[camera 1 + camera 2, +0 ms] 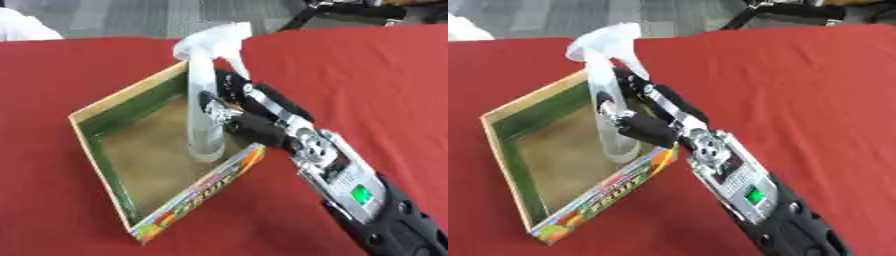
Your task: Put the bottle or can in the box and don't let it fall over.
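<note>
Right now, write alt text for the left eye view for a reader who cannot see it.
The robot's right hand grips a clear spray bottle standing upright inside a shallow open cardboard box on a red table. The arm comes in from the lower right.

red tablecloth (pixel 367 75), grey floor (pixel 131 15) beyond

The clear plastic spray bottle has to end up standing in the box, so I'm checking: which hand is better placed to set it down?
The right hand: its fingers already wrap the clear plastic spray bottle, upright inside the shallow cardboard fruit box. No left hand shows.
</note>
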